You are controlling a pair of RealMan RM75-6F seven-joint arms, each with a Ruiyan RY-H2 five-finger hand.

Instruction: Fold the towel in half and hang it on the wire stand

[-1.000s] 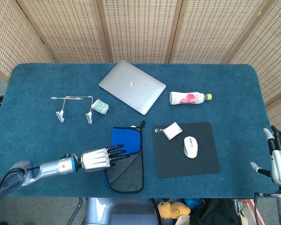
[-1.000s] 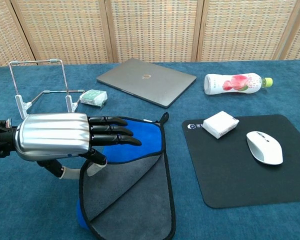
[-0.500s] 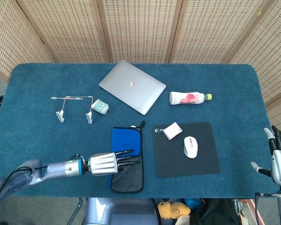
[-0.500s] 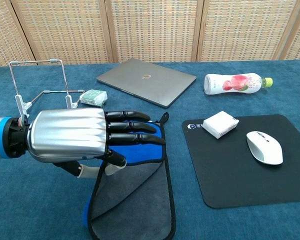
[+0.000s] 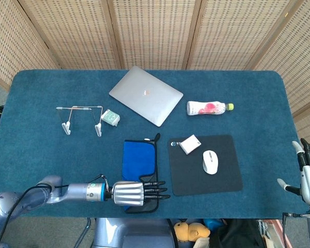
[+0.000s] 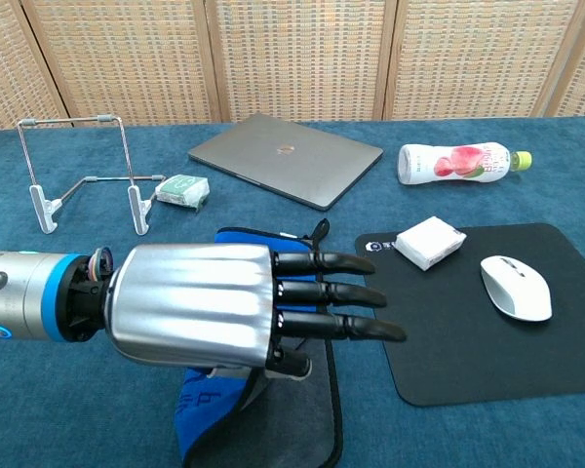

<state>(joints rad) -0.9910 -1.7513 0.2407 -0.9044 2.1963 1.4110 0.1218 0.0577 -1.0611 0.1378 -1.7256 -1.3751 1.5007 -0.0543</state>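
the left robot hand (image 5: 136, 193) lies low over the near end of the towel (image 5: 140, 161), back of the hand up, its dark fingers (image 6: 336, 292) stretched out straight toward the mouse pad (image 5: 205, 165). in the chest view the thumb is tucked under the palm against the towel's lifted near edge; whether it pinches the cloth i cannot tell. the towel sits near the front edge of the desk (image 5: 36, 150), a blue face up with a dark border, a grey underside showing at the near end beneath the hand, and a small dark loop at its far corner. the right robot hand (image 5: 309, 178) hangs off the right edge of the desk, well apart from everything, fingers apart and pointing up, holding nothing.

just right of the towel lies the black mouse pad, carrying a white mouse (image 5: 210, 161) and a small white box (image 5: 190, 144) at its far left corner. the wire stand (image 5: 81, 119) stands farther back and to the left of the towel, with nothing hung on it, and a small green and white packet (image 5: 111, 118) rests just beside its right foot. a closed grey laptop (image 5: 145, 95) lies beyond at an angle, and a bottle (image 5: 208, 107) with a pink label lies on its side to the right of it.
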